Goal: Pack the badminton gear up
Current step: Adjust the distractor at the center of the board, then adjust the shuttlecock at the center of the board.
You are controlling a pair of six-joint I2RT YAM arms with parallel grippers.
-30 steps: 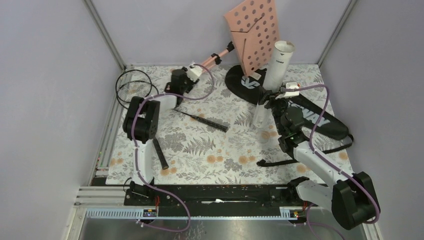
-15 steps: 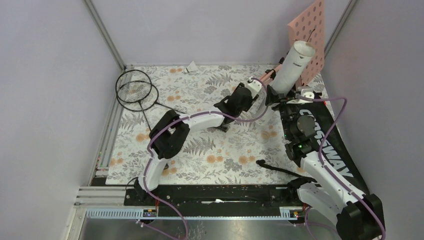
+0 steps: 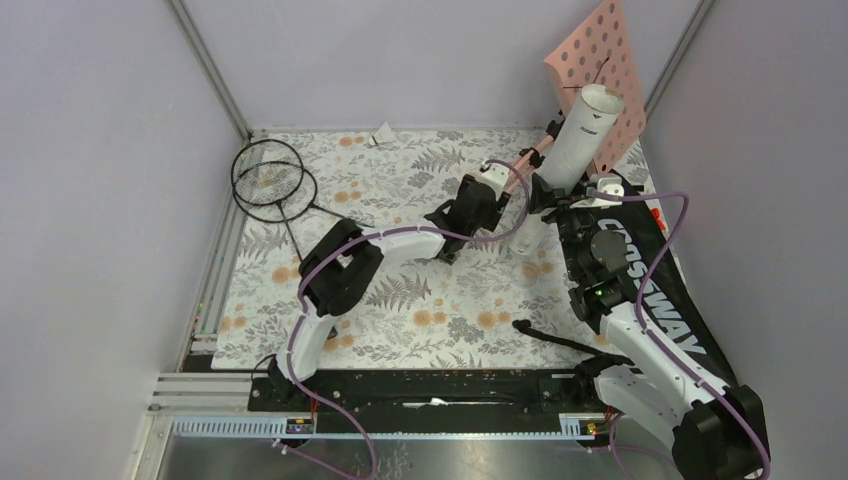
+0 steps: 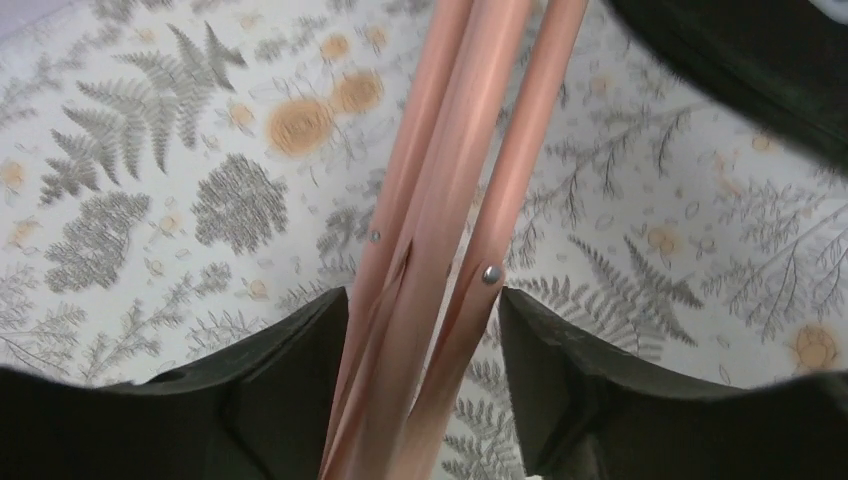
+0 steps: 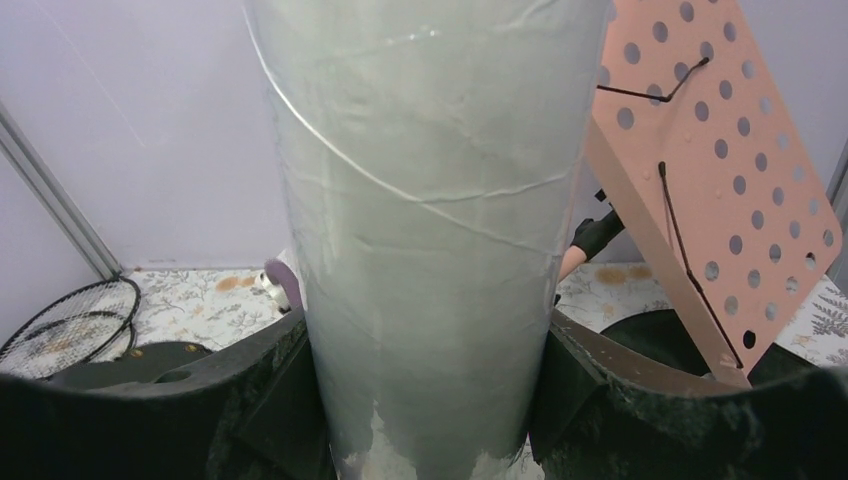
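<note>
My right gripper [image 3: 546,196] [image 5: 425,400] is shut on the long white tube [image 3: 580,135] [image 5: 430,200], which stands tilted at the back right. My left gripper [image 3: 500,188] [image 4: 422,340] is open around the folded pink legs [image 4: 440,230] of the music stand [image 3: 600,65]. The black "CROSSWAY" bag [image 3: 650,290] lies along the right edge, with its strap [image 3: 550,336] trailing toward the middle. Two black rackets [image 3: 268,180] lie at the back left and also show in the right wrist view [image 5: 70,320]. A small white shuttlecock [image 3: 383,133] lies by the back wall.
The pink perforated panel [image 5: 720,170] leans just behind and to the right of the tube. Grey walls with metal corner posts close in the back and both sides. The flowered mat [image 3: 400,300] covers the table.
The left arm has swung from the back left across to the stand's legs. The stand went from the back middle to the back right corner. The bag and tube shifted right.
</note>
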